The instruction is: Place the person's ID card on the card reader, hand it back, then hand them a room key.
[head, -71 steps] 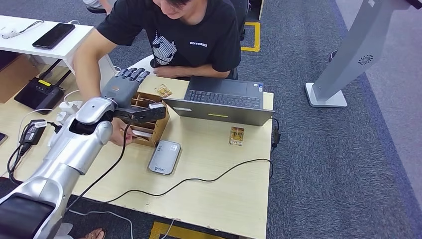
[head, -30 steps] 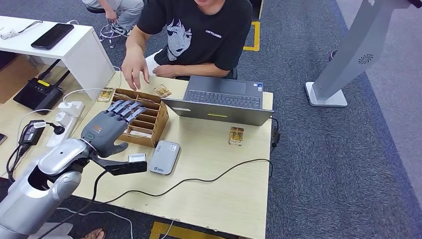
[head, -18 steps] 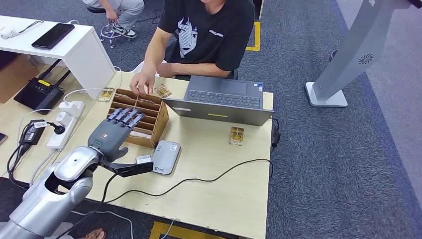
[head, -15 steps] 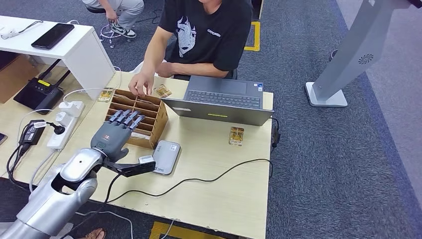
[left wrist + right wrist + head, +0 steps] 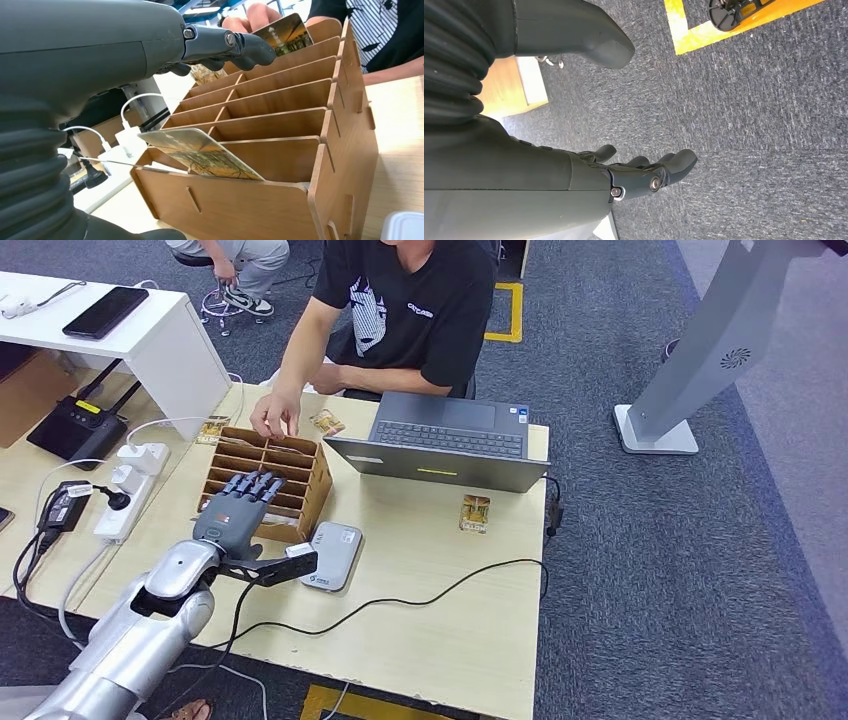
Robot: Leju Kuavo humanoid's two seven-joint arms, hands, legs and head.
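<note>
A: Starting nearest the robot, where is the left hand (image 5: 237, 512) and what is in it?

B: It hovers over the near end of the wooden card organizer (image 5: 312, 483), fingers stretched forward and a little apart, holding nothing. The right hand (image 5: 634, 175) hangs beside the body over carpet, fingers loosely extended, also holding nothing.

A: And the room key it needs?

B: My judgement is that the room key (image 5: 202, 153) is the printed card leaning in the organizer's nearest slot. It lies just ahead of and below the left hand, its long axis slanting up out of the slot towards the hand. The left hand is plainly the nearer one.

A: What sits around it?

B: The card reader (image 5: 332, 555) lies flat on the desk (image 5: 440, 620) just beside the organizer's near corner, on the robot's right of it, near the middle of the desk's depth. A black cable (image 5: 420, 597) runs across the desk on the reader's right.

A: Anything in the way?

B: The slot dividers are close on both sides of the card, so the fingers have little room. Farther off, the person's hand (image 5: 274, 418) is at the organizer's far end, holding another card (image 5: 282, 35) there. An open laptop (image 5: 445, 445) stands along the far edge, with a small card (image 5: 476, 513) lying just in front of it.
</note>
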